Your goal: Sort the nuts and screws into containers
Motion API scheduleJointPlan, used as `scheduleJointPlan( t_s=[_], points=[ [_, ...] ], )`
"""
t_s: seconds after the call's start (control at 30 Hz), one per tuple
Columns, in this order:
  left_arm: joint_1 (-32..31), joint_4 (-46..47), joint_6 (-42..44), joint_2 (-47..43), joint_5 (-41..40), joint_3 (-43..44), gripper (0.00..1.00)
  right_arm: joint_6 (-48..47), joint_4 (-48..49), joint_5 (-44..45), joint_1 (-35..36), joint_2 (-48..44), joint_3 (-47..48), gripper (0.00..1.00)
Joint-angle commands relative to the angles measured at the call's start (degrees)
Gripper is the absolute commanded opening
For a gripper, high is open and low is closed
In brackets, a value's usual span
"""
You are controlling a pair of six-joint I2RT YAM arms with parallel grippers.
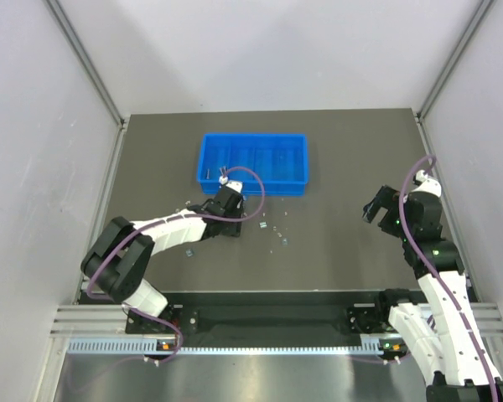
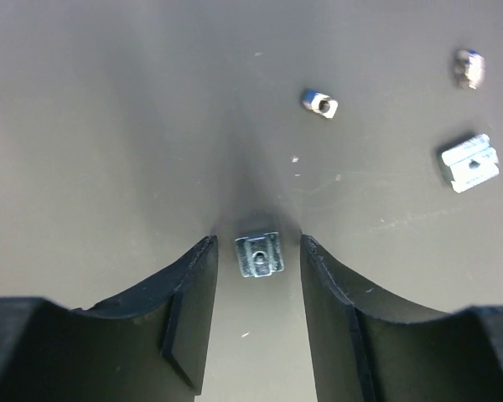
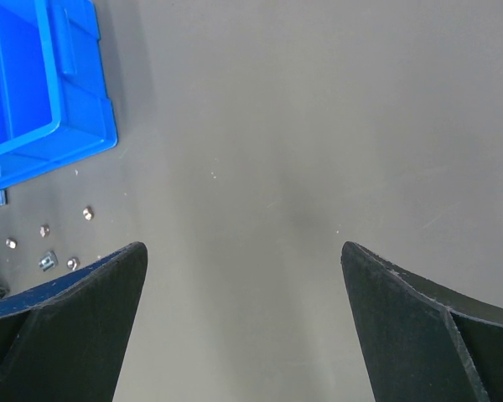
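Black fingers [image 2: 184, 310] of my left end effector [image 2: 258, 243] stood apart, low over the dark surface [image 2: 109, 126]. One square silvery nut [image 2: 260, 255] lay on the surface between them with a narrow gap on each side, so nothing was grasped. Beyond it lay three more metal pieces: a small nut [image 2: 320, 103], a larger grooved nut [image 2: 469, 162] and a rounded piece [image 2: 468, 68] too blurred to name.

My right end effector [image 3: 243, 247] was spread wide and held nothing, well apart from the pieces. From its wrist I counted six specks [image 3: 44, 230] scattered just off the corner of the one blue tray [image 3: 42, 84]; whether they were screws or nuts I could not tell. Seen from above, the tray lay just beyond my left end effector, its compartments side by side.
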Motion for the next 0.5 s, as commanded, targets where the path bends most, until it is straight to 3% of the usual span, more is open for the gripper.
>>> scheduleJointPlan(
  t_s=[0.0, 0.37, 0.47],
  points=[
    [-0.4, -3.0, -7.4, 0.3, -3.5, 1.5, 0.48, -0.2, 1.9, 1.4, 0.3, -0.5, 1.4, 1.0],
    [-4.2, -2.7, -12.9, 2.3, -11.4, -0.6, 0.17, -0.4, 1.5, 1.6, 0.3, -0.3, 1.6, 1.0],
    [-5.3, -4.1, -14.5, 1.6, -13.9, 0.6, 0.14, -0.4, 1.3, 2.1, 0.3, -0.8, 1.7, 1.0]
  ],
)
